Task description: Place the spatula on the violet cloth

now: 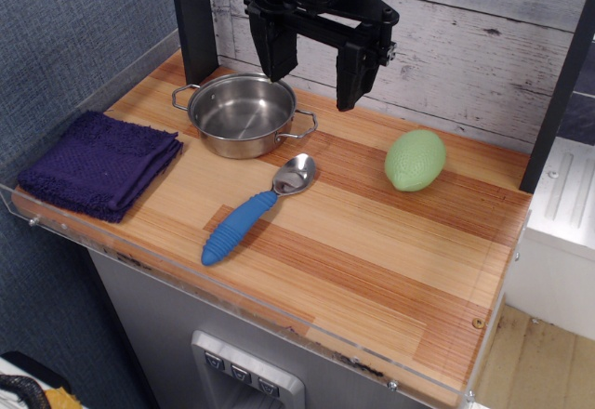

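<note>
Here the spatula [258, 208] lies loose near the front of the table [372, 270], blue handle toward the front edge, metal bowl pointing past the pot's right side. The violet cloth [100, 162] sits well to its left, bare. Gripping the thick ribbed handle near its middle, fingers set across it, looks the safest grasp. Farther back, the gripper [316, 72] hangs above the pot's right rim, fingers wide apart, holding and touching nothing.

Blue-handled spatula [256, 210], violet cloth [100, 164], green lemon [416, 160], black gripper [316, 79].
</note>
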`<state>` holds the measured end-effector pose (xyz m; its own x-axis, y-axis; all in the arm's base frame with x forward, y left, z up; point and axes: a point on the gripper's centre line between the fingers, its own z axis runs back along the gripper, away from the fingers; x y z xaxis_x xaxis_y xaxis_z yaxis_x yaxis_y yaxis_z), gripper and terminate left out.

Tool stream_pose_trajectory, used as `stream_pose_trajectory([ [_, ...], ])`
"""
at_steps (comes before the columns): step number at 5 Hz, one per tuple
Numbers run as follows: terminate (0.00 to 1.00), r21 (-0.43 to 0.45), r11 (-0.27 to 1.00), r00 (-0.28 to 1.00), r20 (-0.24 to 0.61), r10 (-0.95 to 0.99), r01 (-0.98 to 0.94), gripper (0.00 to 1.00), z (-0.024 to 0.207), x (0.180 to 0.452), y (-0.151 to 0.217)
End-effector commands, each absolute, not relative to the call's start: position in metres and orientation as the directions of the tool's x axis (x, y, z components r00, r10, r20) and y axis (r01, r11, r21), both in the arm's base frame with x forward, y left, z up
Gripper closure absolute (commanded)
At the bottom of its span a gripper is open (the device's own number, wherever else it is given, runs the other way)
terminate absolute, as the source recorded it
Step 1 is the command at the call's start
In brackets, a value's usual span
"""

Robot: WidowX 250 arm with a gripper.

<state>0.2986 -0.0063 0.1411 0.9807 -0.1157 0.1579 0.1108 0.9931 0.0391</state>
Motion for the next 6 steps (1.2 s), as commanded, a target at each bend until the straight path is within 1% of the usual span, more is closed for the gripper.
stream_pose_trajectory([
  [1,0.0,0.039,0.993,0.981,0.158,-0.116,0.111,0.0,0.141,0.299,-0.006],
  [3,0.0,0.054,0.997,0.99,0.122,-0.067,0.061,0.0,0.109,0.259,0.024],
  [4,0.0,0.083,0.995,0.991,0.124,-0.056,0.046,0.0,0.093,0.246,0.034],
  [5,0.0,0.102,0.994,0.991,0.124,-0.045,0.032,0.0,0.075,0.241,0.041],
  [6,0.0,0.097,0.995,0.991,0.127,-0.04,0.028,0.0,0.059,0.246,0.043],
])
